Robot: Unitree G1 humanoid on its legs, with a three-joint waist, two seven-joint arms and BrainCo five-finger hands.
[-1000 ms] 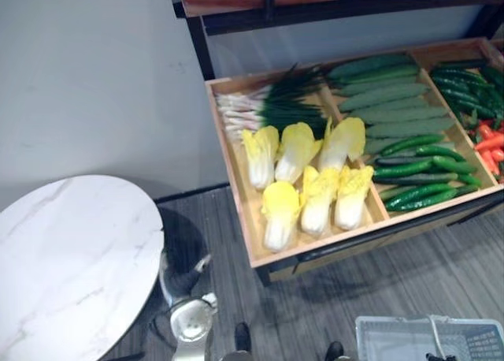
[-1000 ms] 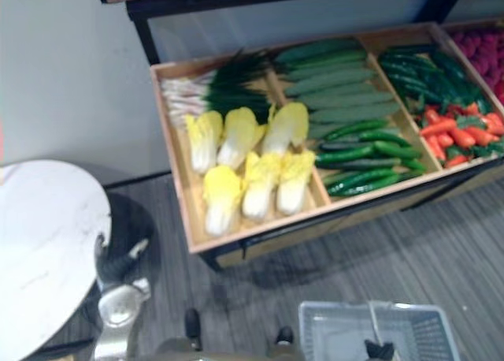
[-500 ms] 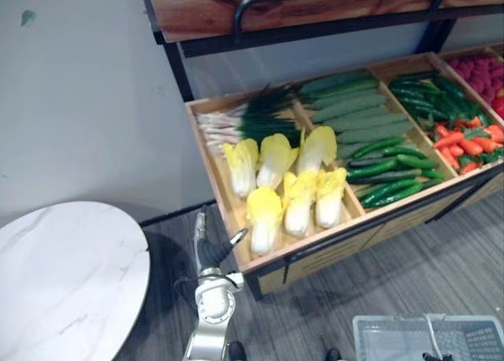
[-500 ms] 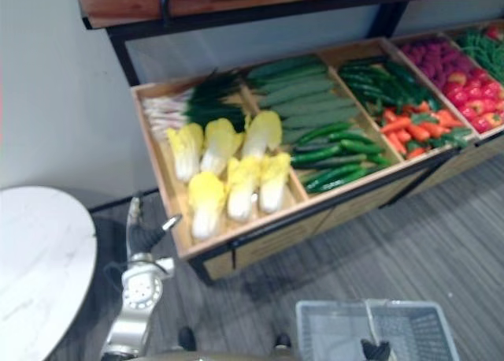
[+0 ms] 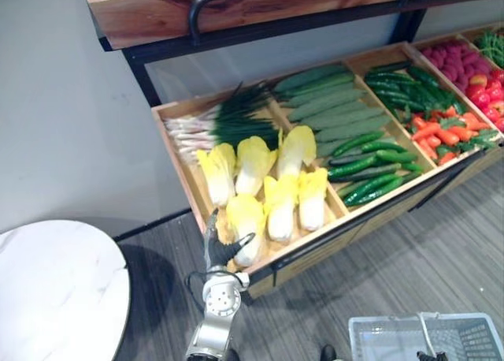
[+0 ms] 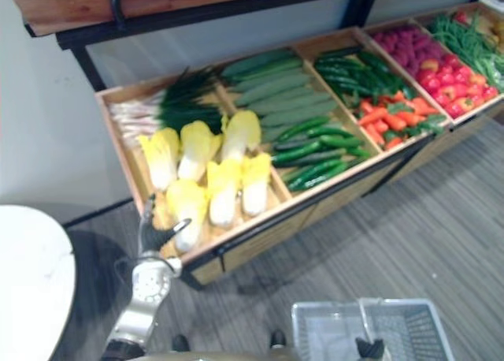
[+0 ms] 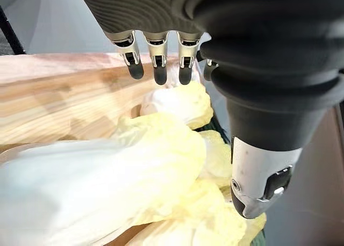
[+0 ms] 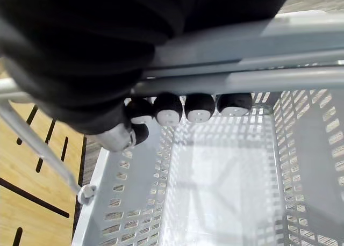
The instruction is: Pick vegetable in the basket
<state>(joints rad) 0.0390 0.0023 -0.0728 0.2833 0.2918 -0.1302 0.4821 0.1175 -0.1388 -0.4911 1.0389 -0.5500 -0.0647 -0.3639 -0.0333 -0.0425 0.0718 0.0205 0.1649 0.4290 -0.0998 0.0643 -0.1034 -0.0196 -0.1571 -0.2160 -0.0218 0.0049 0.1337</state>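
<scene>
Several pale yellow cabbages lie in the left compartment of a wooden display crate. My left hand is open at the crate's front left corner, its fingers straight and its thumb spread apart. It hovers just over the nearest cabbage and holds nothing. A grey plastic basket hangs at the lower right and is empty inside. My right hand is curled round the basket's handle.
The crate also holds spring onions, long cucumbers, small cucumbers, carrots and red fruit. A wooden shelf with a black bar overhangs it. A round white marble table stands at the left.
The camera has shifted and the crate now sits more central. My left hand rose from low beside the table to the crate's front corner by the nearest cabbage. The right hand kept its hold.
</scene>
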